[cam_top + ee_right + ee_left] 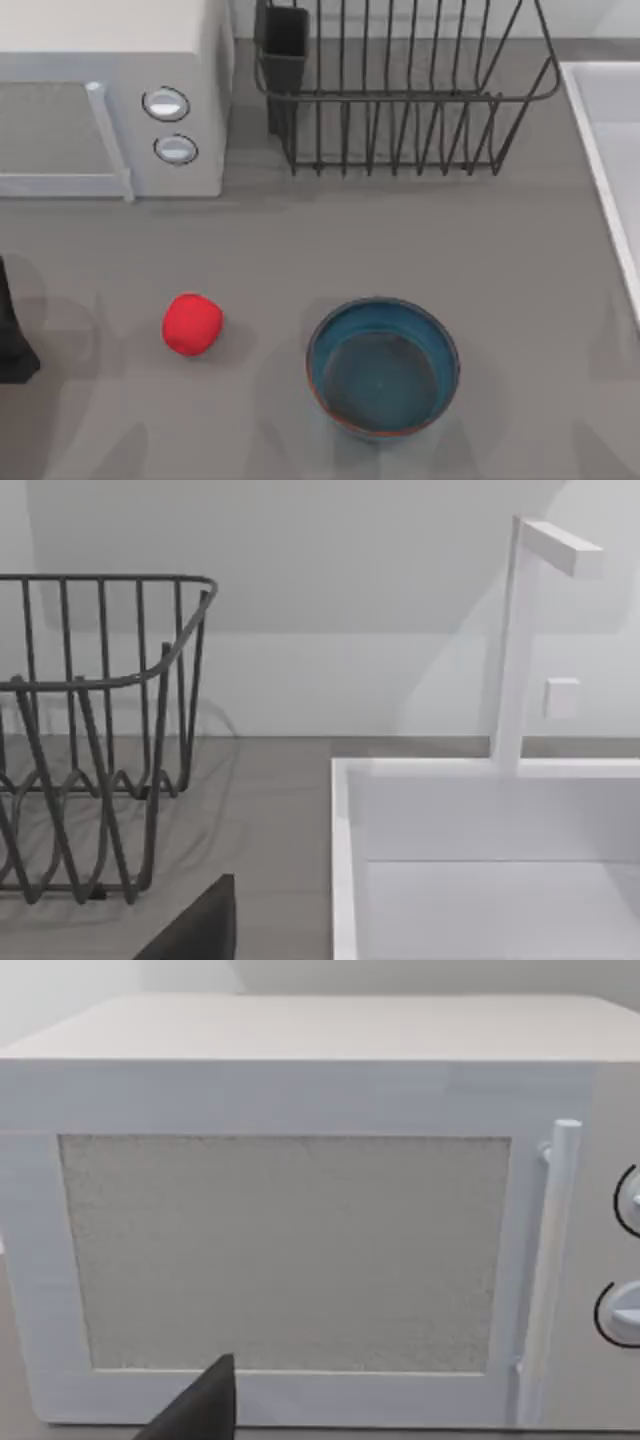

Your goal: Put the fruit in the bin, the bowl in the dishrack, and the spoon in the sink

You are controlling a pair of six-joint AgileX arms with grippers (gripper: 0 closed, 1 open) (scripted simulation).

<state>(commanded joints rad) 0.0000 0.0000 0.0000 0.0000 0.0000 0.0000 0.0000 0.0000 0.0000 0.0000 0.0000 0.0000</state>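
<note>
You are looking down on a grey table [420, 235] where nothing is being held. The red fruit [192, 323] is sitting on the open table toward the left side, well apart from the blue bowl [382, 368], which is standing upright near the front edge, around the middle. The bowl is showing its glossy teal inside and thin reddish-brown rim.

At the back, the black wire dishrack [400, 95] is standing with its square utensil cup [283, 45] on the corner nearest the white microwave [110, 100]. The microwave is taking up the back left corner, its two round knobs [166, 104] facing the front of the table. The pale sink [608, 140] is lying along the right edge of the table; in the right wrist view its raised rim [345, 860] and a white tap [525, 640] are showing, with the dishrack just beside it.

Your left arm [12, 330] is parked at the table's left edge, its wrist camera facing the microwave door [285, 1250]. A dark finger tip [200, 1410] is poking into that view, and another [195, 930] into the right wrist view; you cannot tell how far either claw is open.
</note>
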